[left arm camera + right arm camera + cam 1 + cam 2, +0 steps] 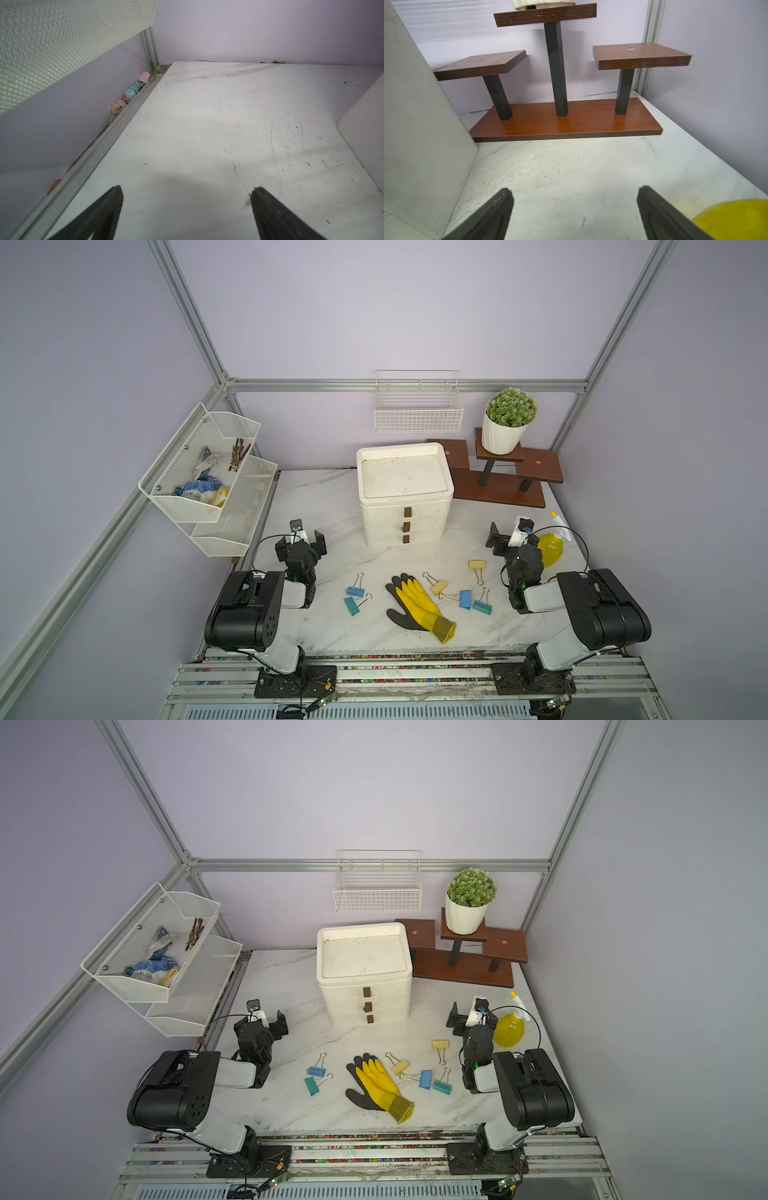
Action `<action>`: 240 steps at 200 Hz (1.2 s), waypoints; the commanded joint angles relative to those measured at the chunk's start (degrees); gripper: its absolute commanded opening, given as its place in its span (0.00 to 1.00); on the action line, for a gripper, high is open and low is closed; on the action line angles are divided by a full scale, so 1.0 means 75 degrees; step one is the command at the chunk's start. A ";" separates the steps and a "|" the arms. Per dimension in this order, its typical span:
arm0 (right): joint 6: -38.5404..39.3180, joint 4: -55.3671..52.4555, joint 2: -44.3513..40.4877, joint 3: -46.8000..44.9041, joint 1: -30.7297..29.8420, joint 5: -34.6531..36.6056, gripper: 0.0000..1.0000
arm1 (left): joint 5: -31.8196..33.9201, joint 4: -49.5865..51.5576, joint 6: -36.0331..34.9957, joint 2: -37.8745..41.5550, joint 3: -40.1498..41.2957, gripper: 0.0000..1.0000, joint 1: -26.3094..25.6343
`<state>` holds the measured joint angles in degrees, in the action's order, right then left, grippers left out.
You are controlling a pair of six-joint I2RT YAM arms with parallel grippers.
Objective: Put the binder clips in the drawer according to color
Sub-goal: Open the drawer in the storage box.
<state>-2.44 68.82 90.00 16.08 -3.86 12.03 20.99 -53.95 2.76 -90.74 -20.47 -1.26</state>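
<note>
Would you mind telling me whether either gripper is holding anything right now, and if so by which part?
Nothing is held: the left gripper and the right gripper both stand open and empty.

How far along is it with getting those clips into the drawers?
Nothing looks done yet. All six binder clips lie on the table, either side of the glove, and the drawer unit looks fully shut. In hand: nothing; the left hand and right hand are open and empty. Left: every clip.
</note>
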 commanded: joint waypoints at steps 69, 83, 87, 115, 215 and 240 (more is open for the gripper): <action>0.0050 -0.0105 0.0037 0.0048 -0.0001 -0.0045 0.99 | -0.0063 -0.0188 -0.0029 0.0109 -0.0077 1.00 0.0018; 0.0058 -0.0105 0.0045 0.0046 -0.0001 -0.0046 0.99 | -0.0062 -0.0187 -0.0030 0.0113 -0.0083 1.00 0.0018; 0.0056 -0.0104 0.0047 0.0049 -0.0001 -0.0043 0.99 | -0.0068 -0.0183 -0.0035 0.0110 -0.0080 1.00 0.0023; 0.0052 -0.0105 0.0047 0.0045 -0.0001 -0.0037 0.99 | -0.0067 -0.0183 -0.0035 0.0104 -0.0074 1.00 0.0022; 0.0275 -0.2860 -0.3345 0.0562 -0.0713 0.0332 0.99 | 0.0628 0.2722 -0.1383 0.2855 -0.1125 1.00 -0.1294; -0.1130 -0.5943 -0.4825 0.2364 -0.1321 0.0107 0.99 | 0.1267 0.5926 0.0602 0.4330 -0.2869 1.00 -0.1693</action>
<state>-1.80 46.63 61.80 22.44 -10.94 14.11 24.82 -30.94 -3.51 -67.77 -29.71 -12.27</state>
